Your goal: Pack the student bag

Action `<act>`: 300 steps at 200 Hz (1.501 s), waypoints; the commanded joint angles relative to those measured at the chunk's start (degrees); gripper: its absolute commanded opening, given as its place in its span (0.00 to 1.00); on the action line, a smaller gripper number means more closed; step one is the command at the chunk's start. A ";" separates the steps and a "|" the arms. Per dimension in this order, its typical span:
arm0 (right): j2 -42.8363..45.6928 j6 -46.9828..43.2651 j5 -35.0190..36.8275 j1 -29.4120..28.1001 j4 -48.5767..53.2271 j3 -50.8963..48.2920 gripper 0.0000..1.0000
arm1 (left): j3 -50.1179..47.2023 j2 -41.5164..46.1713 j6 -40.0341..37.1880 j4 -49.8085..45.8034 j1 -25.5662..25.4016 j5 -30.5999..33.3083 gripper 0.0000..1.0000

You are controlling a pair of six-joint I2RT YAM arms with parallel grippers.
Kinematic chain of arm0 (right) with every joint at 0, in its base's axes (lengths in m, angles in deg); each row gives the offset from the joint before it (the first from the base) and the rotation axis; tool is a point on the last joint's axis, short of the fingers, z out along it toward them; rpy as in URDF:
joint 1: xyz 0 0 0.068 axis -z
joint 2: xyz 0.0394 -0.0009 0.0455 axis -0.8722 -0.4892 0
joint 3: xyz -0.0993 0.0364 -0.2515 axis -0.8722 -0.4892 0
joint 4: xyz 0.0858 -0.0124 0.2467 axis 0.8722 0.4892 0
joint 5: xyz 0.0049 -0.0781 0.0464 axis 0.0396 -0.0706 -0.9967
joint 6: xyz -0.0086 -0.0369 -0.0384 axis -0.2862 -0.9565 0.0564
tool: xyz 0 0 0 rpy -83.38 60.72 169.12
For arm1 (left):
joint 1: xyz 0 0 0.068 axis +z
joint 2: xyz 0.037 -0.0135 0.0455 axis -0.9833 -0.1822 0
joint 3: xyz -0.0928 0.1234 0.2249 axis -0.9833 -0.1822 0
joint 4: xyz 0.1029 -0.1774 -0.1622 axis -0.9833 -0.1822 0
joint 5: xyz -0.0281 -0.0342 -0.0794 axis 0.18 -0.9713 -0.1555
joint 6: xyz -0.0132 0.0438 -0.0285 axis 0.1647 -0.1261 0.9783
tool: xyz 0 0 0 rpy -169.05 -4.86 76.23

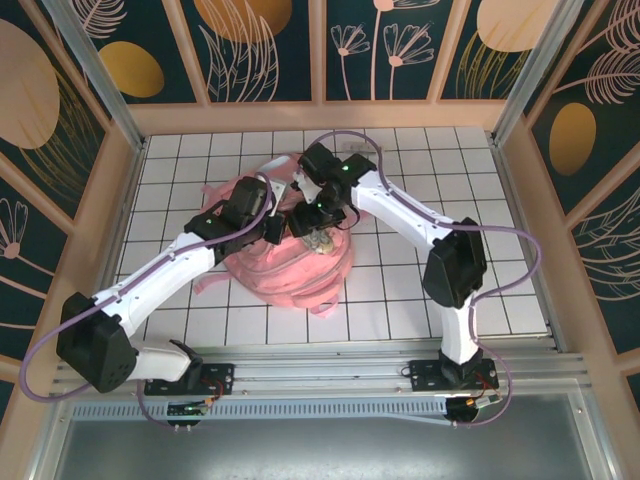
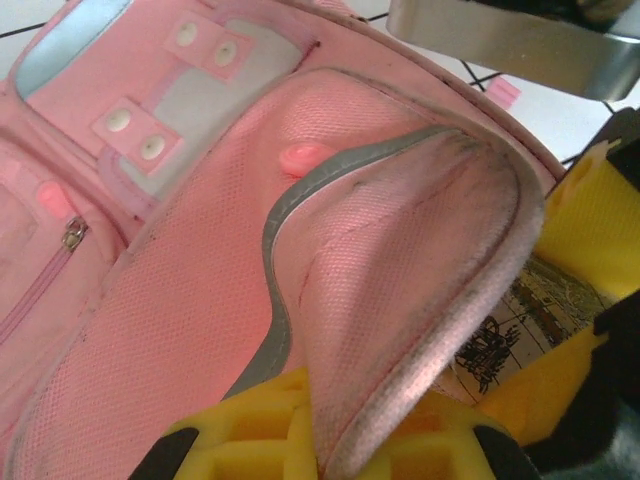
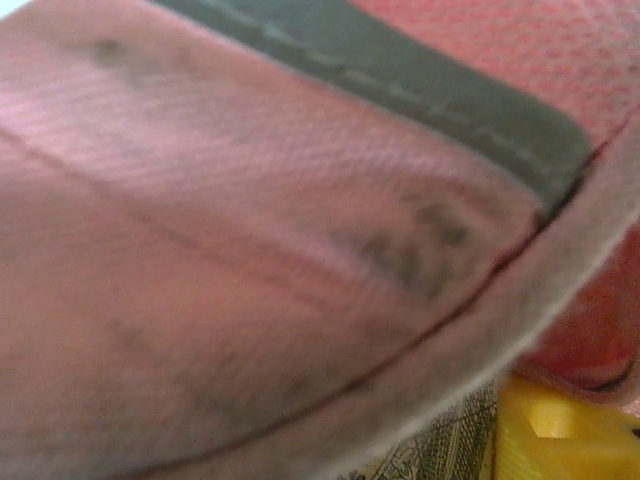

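The student bag (image 1: 290, 275), a large pink backpack, lies in the middle of the tiled table. My left gripper (image 1: 275, 228) is shut on the grey-edged rim of a pocket flap (image 2: 400, 300) and holds it lifted; its yellow pads (image 2: 250, 430) pinch the fabric. My right gripper (image 1: 318, 225) sits at the pocket mouth from the far side. Its yellow fingers (image 2: 600, 215) are closed on a beige item with black printed drawings (image 2: 515, 320), partly under the flap. In the right wrist view the flap (image 3: 250, 250) covers most of that printed item (image 3: 440, 455).
Bare white tiles (image 1: 420, 290) lie right of the bag, and more (image 1: 170, 190) to its left. Wooden rails and patterned panels (image 1: 320, 110) close the table in. A loose pink strap (image 1: 325, 305) trails toward the near edge. A metal part (image 2: 520, 40) hangs over the bag.
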 commanded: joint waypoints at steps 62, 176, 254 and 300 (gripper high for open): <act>16.32 20.99 -10.13 5.60 -32.56 -24.37 0.99 | 1.22 -1.20 6.18 5.94 -1.52 -3.99 0.00; 41.86 27.08 -15.77 8.83 -41.67 -58.12 0.56 | 4.29 -3.67 4.85 2.94 -1.55 -4.48 0.00; 20.06 25.45 -17.36 3.56 -49.20 -41.34 0.13 | 3.34 -1.43 7.22 4.23 -1.52 -7.86 0.00; 9.33 26.73 -17.10 1.89 -54.66 -31.75 0.17 | 2.87 0.11 9.86 5.45 -1.55 -9.04 0.00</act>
